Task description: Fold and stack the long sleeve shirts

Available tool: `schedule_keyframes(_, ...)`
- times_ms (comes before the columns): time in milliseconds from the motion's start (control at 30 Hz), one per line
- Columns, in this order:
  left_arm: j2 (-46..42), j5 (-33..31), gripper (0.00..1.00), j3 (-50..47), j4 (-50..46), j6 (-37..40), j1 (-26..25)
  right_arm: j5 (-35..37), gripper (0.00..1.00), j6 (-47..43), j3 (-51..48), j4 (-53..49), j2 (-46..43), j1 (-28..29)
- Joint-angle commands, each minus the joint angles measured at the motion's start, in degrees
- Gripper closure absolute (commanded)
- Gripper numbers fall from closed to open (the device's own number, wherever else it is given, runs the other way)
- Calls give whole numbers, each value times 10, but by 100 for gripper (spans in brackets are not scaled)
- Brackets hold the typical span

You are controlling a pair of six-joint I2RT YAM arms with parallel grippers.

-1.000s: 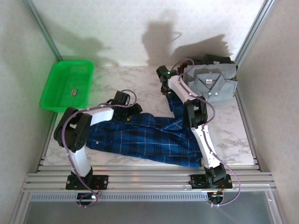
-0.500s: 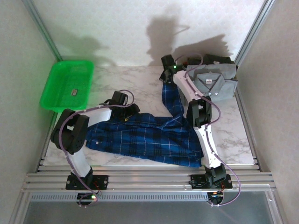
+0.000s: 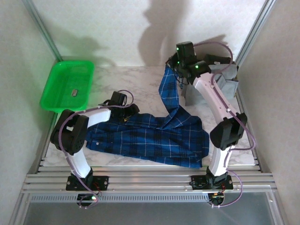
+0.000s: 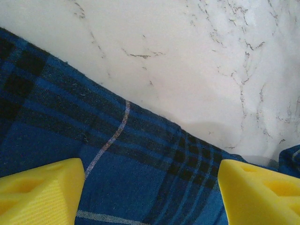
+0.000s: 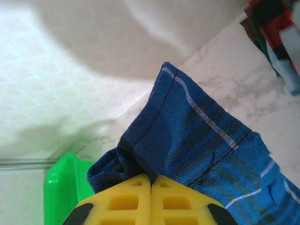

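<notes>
Top external view: the dark blue plaid shirt (image 3: 150, 138) lies spread across the near half of the bench (image 3: 140, 84), with one sleeve pulled up and away from the body toward the far side.
Right fingers (image 3: 172, 68): pressed fully together on the end of that raised sleeve, holding it above the bench near the back wall.
Right wrist view: the two yellow tips meet with no gap, and the hemmed plaid edge is pinched between them and bunches to their left.
Left fingers (image 3: 130, 111): spread wide and low over the far edge of the plaid shirt, holding nothing.
Left wrist view: the yellow fingertips (image 4: 42, 192) stand well apart, with flat plaid cloth between them and bare marble beyond the shirt's edge.
Grey shirt (image 3: 228, 83): folded in the far right corner, partly hidden behind the right arm.
Darker folded shirts (image 3: 216, 59): under and behind the grey shirt, in the same corner.
Green basket (image 3: 49, 91): at the far left of the bench, well apart from the shirts, with a small object inside, too small to tell what.
</notes>
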Motion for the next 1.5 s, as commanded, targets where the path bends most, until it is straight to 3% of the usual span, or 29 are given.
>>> schedule_keyframes(0,-8,14,25,-7,6,20,7,48,100,59,-71,18,-52,24)
schedule_keyframes(267,-6,30,25,11,-1,42,6,155,100,185,-269,4,-216,62)
schedule_keyframes(433,2,45,26,21,-10,63,6,241,100,188,-287,-69,-276,62)
schedule_keyframes(600,11,57,26,26,-16,80,5,298,100,212,-273,-126,-279,60)
schedule_keyframes(700,9,58,26,28,-18,87,4,326,93,248,-251,-206,-257,59)
schedule_keyframes(833,4,58,26,34,-16,92,-3,354,92,293,-261,-280,-239,49)
schedule_keyframes(1100,-4,50,27,51,-28,106,-37,294,91,221,-230,-245,-152,12)
schedule_keyframes(1300,-48,34,26,38,-20,82,-61,179,95,101,-203,-166,-119,1)
schedule_keyframes(1467,-80,23,26,-3,31,8,-63,76,96,21,-218,-125,-143,9)
